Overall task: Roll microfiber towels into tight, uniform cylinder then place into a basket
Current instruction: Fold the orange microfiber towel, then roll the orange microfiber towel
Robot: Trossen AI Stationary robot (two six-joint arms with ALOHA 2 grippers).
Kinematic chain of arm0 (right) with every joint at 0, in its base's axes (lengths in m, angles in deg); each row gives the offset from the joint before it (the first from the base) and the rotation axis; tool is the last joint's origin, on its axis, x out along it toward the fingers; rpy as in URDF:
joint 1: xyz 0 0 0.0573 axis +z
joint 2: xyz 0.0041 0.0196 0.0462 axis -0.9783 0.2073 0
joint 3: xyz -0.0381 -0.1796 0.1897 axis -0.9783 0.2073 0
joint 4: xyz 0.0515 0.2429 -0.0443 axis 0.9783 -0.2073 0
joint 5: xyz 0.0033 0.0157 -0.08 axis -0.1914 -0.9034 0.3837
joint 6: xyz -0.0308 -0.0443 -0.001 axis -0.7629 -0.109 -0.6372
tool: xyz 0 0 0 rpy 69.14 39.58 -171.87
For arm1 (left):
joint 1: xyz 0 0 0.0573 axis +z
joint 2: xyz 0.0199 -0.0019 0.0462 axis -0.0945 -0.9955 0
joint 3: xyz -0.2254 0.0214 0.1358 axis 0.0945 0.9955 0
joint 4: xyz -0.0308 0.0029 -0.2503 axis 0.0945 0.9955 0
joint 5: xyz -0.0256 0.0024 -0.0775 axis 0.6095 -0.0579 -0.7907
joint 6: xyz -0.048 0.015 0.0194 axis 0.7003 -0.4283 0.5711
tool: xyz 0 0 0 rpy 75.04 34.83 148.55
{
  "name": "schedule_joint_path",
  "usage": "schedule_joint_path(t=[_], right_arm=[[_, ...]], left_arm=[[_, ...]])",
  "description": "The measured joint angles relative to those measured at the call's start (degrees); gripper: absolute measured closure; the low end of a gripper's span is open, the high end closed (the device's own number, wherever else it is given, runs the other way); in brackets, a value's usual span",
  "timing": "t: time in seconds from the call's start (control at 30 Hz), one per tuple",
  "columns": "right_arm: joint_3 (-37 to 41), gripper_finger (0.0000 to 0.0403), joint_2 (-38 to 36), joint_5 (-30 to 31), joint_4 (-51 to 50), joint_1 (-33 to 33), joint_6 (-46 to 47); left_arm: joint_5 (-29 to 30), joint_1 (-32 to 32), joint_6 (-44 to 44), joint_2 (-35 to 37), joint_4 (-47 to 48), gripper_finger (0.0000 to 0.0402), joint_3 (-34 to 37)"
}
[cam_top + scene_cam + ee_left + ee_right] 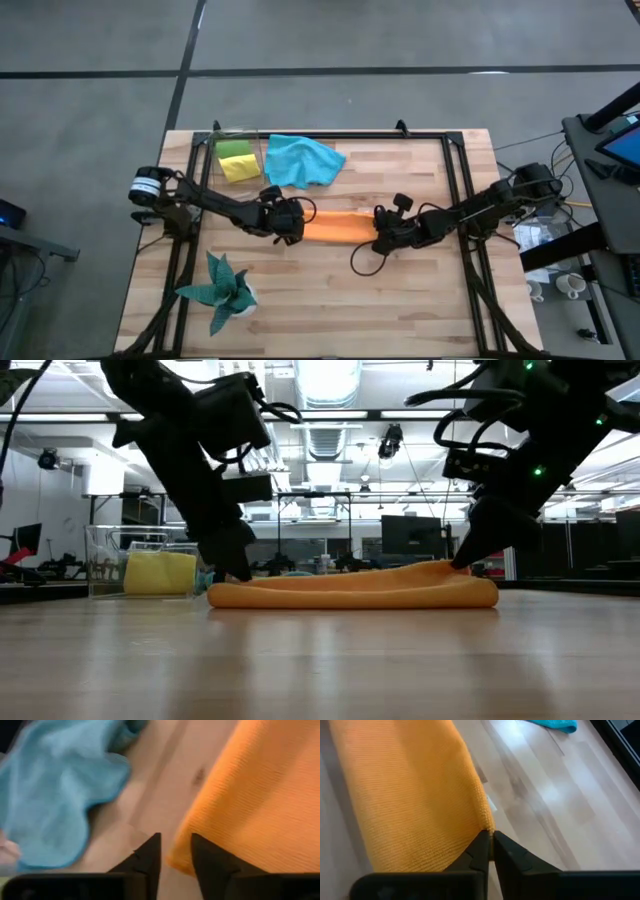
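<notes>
Plant (220,290) blocks near-left corner — near-right table (420,310) seemingly free.

Bright ceiling lights (330,380) glare overhead, arms backlit; wrist views perhaps slightly blurred

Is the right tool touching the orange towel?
Touching. The right wrist view shows the right tool pinched shut on the edge of the orange towel, with no gap.

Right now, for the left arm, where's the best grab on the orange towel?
The near corner of the orange towel just ahead of the left pincer, probably. Come in low along the table; that thin edge lies flat, and the right pincer already pinches the far end.
</notes>
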Motion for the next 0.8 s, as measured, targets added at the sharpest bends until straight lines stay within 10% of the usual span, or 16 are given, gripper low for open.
schedule_joint_path(t=[0.47,0.8], right_arm=[[-0.01,0.0235,-1.51,6.05,-3.23,-1.73,-0.81],[8.16,0.0304,-1.73,-9.92,23.59,1.80,-6.93]], left_arm=[[1.78,0.42,-7.71,9.28,-0.61,0.0186,-0.70],[-20.61,-0.10,-10.09,5.66,-21.86,0.0310,8.54]])
